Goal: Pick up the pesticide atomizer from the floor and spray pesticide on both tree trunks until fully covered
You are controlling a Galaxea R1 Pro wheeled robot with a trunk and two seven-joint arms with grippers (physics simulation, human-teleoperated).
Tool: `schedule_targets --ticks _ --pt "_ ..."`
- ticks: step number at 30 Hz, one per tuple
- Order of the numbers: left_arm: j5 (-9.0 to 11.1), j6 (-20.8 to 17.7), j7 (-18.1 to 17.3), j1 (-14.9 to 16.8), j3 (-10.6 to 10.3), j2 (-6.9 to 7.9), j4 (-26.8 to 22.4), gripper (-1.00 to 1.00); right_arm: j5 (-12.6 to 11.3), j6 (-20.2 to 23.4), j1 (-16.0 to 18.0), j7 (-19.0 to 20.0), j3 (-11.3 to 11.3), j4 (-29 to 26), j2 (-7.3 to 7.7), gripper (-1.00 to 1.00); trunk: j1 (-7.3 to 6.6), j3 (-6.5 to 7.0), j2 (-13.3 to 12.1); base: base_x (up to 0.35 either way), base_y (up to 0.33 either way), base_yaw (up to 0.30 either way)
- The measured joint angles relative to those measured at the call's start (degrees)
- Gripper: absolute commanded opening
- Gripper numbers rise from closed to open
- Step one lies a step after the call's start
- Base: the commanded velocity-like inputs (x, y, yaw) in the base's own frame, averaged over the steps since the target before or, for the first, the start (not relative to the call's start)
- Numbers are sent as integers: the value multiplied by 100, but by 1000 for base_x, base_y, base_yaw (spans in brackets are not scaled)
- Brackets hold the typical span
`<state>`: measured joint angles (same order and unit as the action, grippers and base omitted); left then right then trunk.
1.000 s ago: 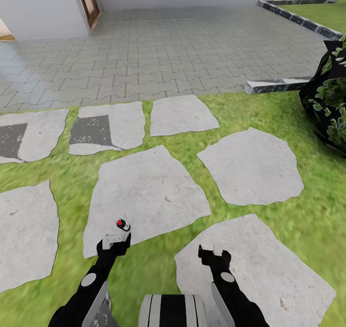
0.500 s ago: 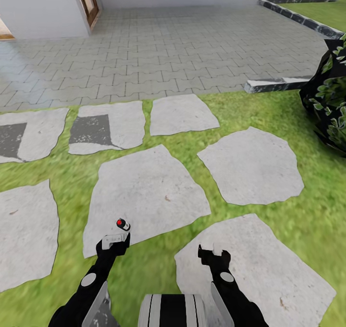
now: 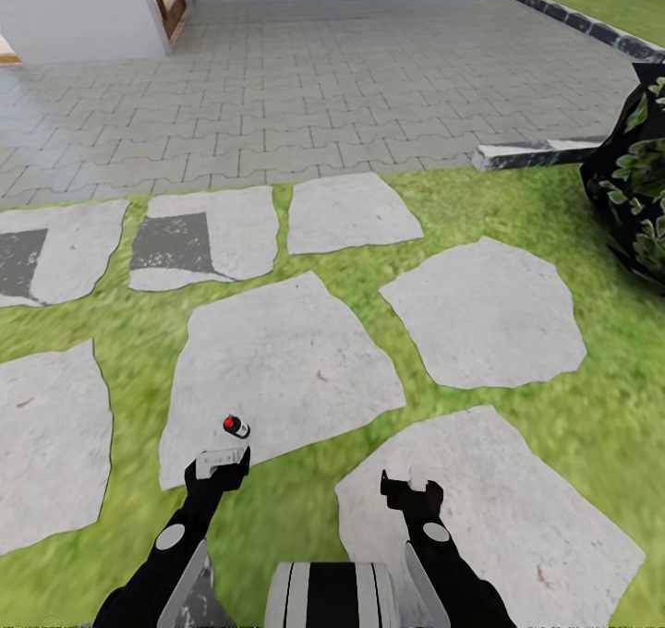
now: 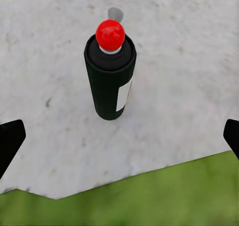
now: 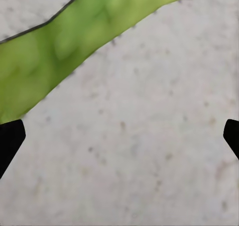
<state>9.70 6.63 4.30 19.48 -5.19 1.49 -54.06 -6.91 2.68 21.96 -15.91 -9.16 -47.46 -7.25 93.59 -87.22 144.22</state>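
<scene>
Pesticide atomizer (image 3: 236, 427) stands upright on a large grey stepping stone (image 3: 277, 369) set in the lawn (image 3: 517, 212), near that stone's lower edge where it meets the grass. It is a small black can with a red cap and a white label patch, seen close in my left wrist view (image 4: 110, 76) with its cap toward the camera.

My left arm reaches forward and low, forearm angled slightly inward, with my left end effector (image 3: 220, 462) just short of the atomizer and not touching it. Its fingers are spread: in the left wrist view the two dark fingertips (image 4: 10, 141) sit at opposite edges of the frame, and the can lies between and beyond them.

My right arm mirrors this pose on the other side of my trunk, with my right end effector (image 3: 411, 486) held over a second stone (image 3: 517, 517) near its upper left edge. It too is spread wide, the fingertips (image 5: 9, 138) at the frame's edges, with nothing between them but bare stone and a strip of grass.

Beyond the stepping stones lies a paved patio (image 3: 323, 92) before a white house wall (image 3: 83, 9); a dark leafy shrub (image 3: 637, 194) sits at the lawn's right edge.
</scene>
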Motion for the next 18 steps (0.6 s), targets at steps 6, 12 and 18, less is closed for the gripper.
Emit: schedule_targets --ticks 6,12,18 --pt "0 0 7 1 0 0 -9 100 0 0 0 0 0 1 0 100 0 -55 0 0 0 0" --pt "0 0 8 1 0 0 -9 100 0 0 0 0 -2 1 0 100 0 -110 0 0 0 0" --pt "0 0 8 0 0 0 -5 100 2 0 0 0 -7 1 0 100 0 -165 0 34 0 0"
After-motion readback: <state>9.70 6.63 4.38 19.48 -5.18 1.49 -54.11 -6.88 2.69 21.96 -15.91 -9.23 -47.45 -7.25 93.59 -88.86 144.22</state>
